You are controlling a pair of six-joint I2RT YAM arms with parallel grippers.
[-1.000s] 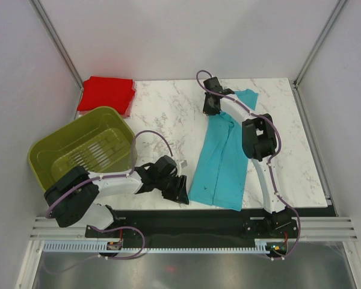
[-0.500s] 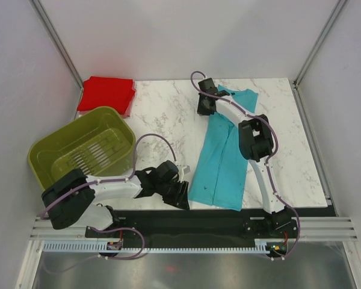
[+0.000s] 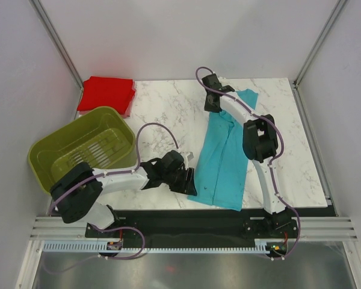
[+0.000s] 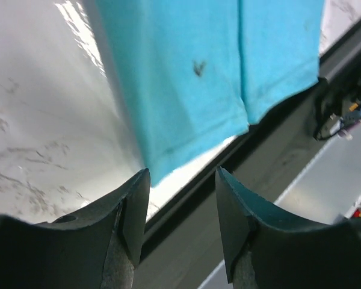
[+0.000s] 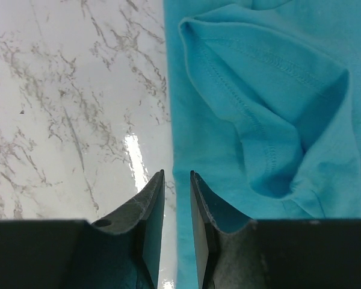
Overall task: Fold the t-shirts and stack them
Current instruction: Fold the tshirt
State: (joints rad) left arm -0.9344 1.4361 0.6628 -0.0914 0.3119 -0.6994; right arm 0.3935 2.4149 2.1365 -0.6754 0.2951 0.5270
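Since the bright red square bundle of cloth (image 3: 106,94) already lies folded at the upper left of the overhead view, beyond the olive-green slotted plastic basket (image 3: 42,158), the work in hand looks to be the folding of the turquoise short-sleeved cloth t-shirt (image 3: 224,156). That shirt lies flat on the white marble-patterned table (image 3: 162,114) as a long narrow strip, running from the upper right of centre down to the table's lower edge.

Both arms attend to its left long edge. The left gripper (image 3: 191,185) sits low at the bottom left corner of the strip. In its wrist view its fingers (image 4: 132,217) are spread wide with nothing between them, and the hem corner (image 4: 159,171) lies just ahead of the gap, close to the dark rail (image 4: 271,150) along the table edge. The right gripper (image 3: 213,106) hangs over the upper left end of the strip. Its fingers (image 5: 149,208) stand only a narrow slit apart and clamp nothing. The cloth's edge runs straight down into that slit, with a turned-in sleeve (image 5: 277,108) lying just to the right of it.

My reading is that this is the approach before a two-handed pinch. The next move calls for each gripper to settle onto its end of the edge and close on the cloth alone. The left one needs to advance slightly to get the corner between its pads. The right one may need to widen first to take in the layered edge.
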